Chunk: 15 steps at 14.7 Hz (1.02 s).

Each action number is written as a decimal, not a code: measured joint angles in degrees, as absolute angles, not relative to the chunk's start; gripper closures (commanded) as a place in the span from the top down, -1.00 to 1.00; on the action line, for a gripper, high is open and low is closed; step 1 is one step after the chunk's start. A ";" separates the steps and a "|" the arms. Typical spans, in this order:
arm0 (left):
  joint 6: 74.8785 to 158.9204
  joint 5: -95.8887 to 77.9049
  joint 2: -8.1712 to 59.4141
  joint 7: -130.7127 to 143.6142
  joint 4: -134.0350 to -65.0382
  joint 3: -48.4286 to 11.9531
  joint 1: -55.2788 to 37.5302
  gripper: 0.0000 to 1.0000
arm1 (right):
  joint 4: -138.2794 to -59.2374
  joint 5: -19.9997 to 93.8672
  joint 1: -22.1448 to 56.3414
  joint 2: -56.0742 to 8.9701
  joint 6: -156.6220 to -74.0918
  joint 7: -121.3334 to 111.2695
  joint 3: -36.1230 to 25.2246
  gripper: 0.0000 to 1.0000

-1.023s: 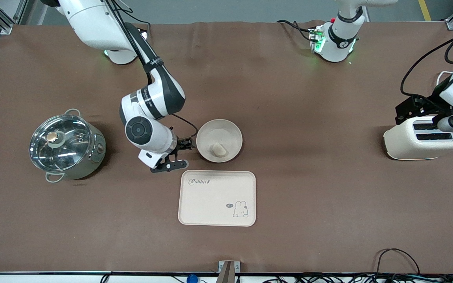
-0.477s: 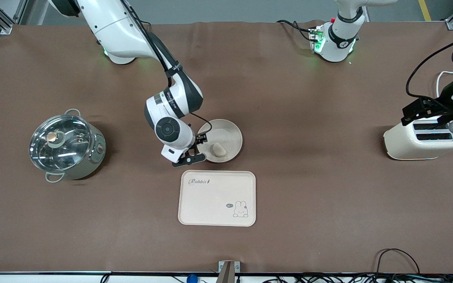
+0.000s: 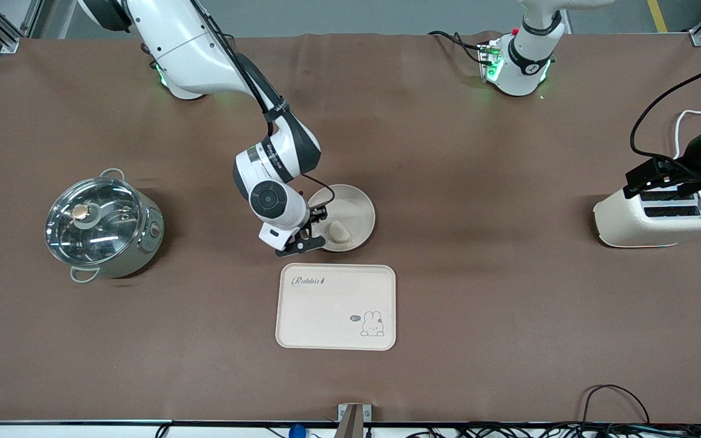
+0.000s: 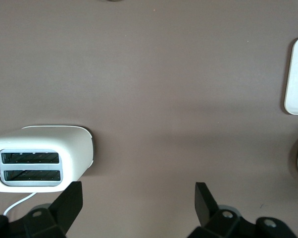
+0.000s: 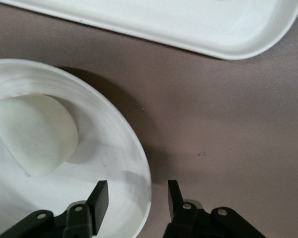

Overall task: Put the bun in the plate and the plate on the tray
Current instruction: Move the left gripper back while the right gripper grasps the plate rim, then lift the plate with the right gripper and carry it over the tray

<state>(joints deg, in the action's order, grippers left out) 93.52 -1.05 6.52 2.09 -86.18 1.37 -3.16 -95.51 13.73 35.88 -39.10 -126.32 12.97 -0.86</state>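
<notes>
Right gripper [image 5: 136,196] straddles the plate [image 3: 356,207] rim, fingers apart, not clamped. Bun [image 3: 339,231] lies in plate, tray [image 3: 336,307] nearer camera. Left gripper [image 4: 139,201] waits spread over the table beside the toaster [image 3: 655,222].

Lidded steel pot [image 3: 102,226] & cream toaster [image 3: 655,220] on table [image 3: 478,316]

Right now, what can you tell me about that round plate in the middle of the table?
The plate is a round, shallow, cream-beige dish with a raised rim and a smooth matte look. It sits flat on the brown table, just farther from the front camera than the tray, not touching it. The bun lies inside it, near the rim. The right gripper is open with the plate's rim between its fingers, one inside the dish, one outside.
</notes>
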 measured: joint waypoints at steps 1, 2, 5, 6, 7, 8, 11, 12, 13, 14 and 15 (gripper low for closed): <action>93.55 -1.05 6.75 2.09 -86.17 1.37 -3.16 1.00 | -95.52 13.74 35.95 -39.24 -126.43 12.97 -0.85 -0.20; 93.56 -1.05 6.90 2.09 -86.17 1.37 -3.16 1.00 | -95.57 13.76 35.99 -39.32 -126.44 12.97 -0.83 -0.21; 93.58 -1.05 6.98 2.09 -86.17 1.37 -3.15 1.00 | -95.77 13.77 35.99 -39.36 -126.47 12.97 -0.83 -0.48; 93.59 -1.05 6.98 2.09 -86.17 1.37 -3.15 1.00 | -95.82 13.78 35.99 -39.37 -126.47 12.97 -0.83 -0.58; 93.59 -1.05 6.98 2.09 -86.17 1.37 -3.15 1.00 | -95.85 13.79 35.99 -39.37 -126.47 12.97 -0.84 -0.69; 93.59 -1.05 6.98 2.09 -86.17 1.37 -3.15 1.00 | -95.88 13.79 35.99 -39.38 -126.47 12.97 -0.84 -0.80; 93.63 -1.05 6.97 2.09 -86.13 1.37 -3.14 1.00 | -95.91 13.80 35.99 -39.38 -126.49 12.97 -0.84 -0.98; 93.64 -1.05 6.97 2.09 -86.11 1.37 -3.14 1.00 | -95.80 14.21 35.99 -39.24 -126.63 12.96 -0.83 -0.99; 93.65 -1.05 6.97 2.09 -86.10 1.37 -3.13 1.00 | -95.78 14.40 35.99 -38.97 -126.56 12.89 -0.83 -0.99; 93.65 -1.05 6.97 2.09 -86.08 1.37 -3.13 1.00 | -95.78 14.41 35.99 -38.90 -126.55 12.89 -0.83 -0.99; 93.66 -1.05 6.96 2.09 -86.05 1.37 -3.13 1.00 | -95.79 14.42 35.99 -38.92 -126.54 12.89 -0.83 -0.99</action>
<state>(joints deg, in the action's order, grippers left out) 93.66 -1.05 6.96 2.09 -86.05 1.37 -3.13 -95.79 14.42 35.99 -38.92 -126.54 12.89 -0.83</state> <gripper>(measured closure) 0.000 0.956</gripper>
